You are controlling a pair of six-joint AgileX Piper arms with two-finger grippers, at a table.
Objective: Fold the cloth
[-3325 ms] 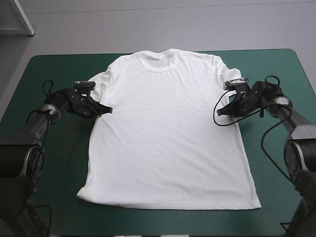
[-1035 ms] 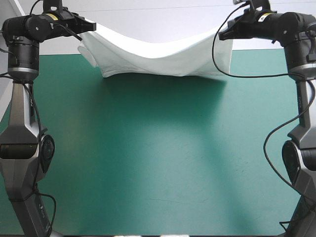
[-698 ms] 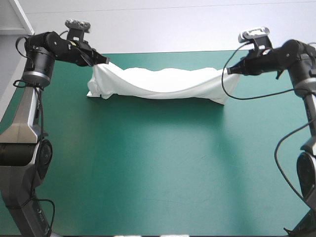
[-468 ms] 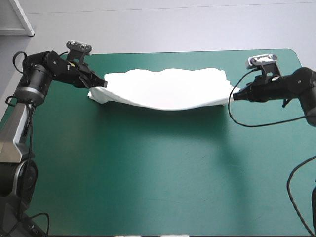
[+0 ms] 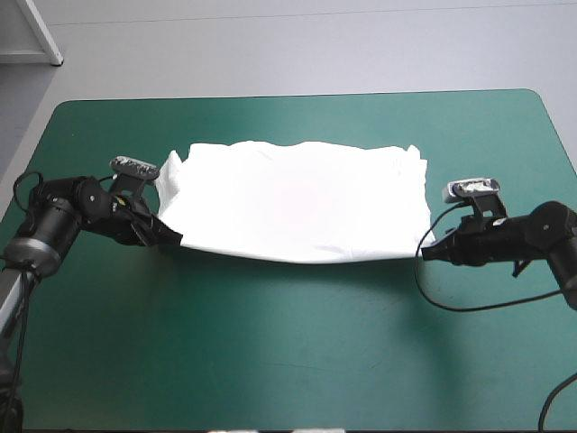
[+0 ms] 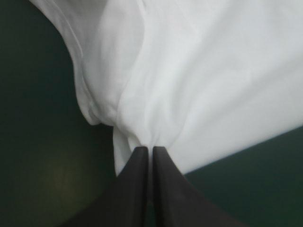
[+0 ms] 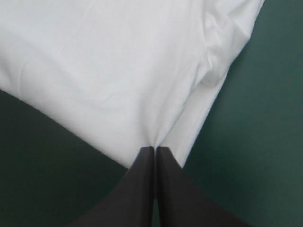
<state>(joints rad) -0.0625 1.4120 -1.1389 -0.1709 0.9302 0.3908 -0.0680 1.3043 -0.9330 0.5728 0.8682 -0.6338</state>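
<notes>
The white T-shirt (image 5: 297, 200) lies doubled over in a wide band across the far half of the teal-green table. Its near edge sags between the two grippers. My left gripper (image 5: 173, 241) is raised at the near left corner of the band, shut on the T-shirt (image 6: 189, 85), with the cloth bunched at its fingertips (image 6: 141, 153). My right gripper (image 5: 426, 250) holds the near right corner, shut on the T-shirt (image 7: 118, 71), the fabric pinched where the fingers (image 7: 163, 158) meet.
Bare teal-green cover (image 5: 297, 352) stretches from the shirt to the table's near edge. A strip of cover (image 5: 297, 117) shows beyond the shirt, up to the far edge. A white furniture corner (image 5: 32, 32) stands beyond the far left corner.
Earlier the shirt lay spread flat. Both grippers lifted it high over the far part of the table, then brought it down and toward the near side, laying it doubled on the table.
</notes>
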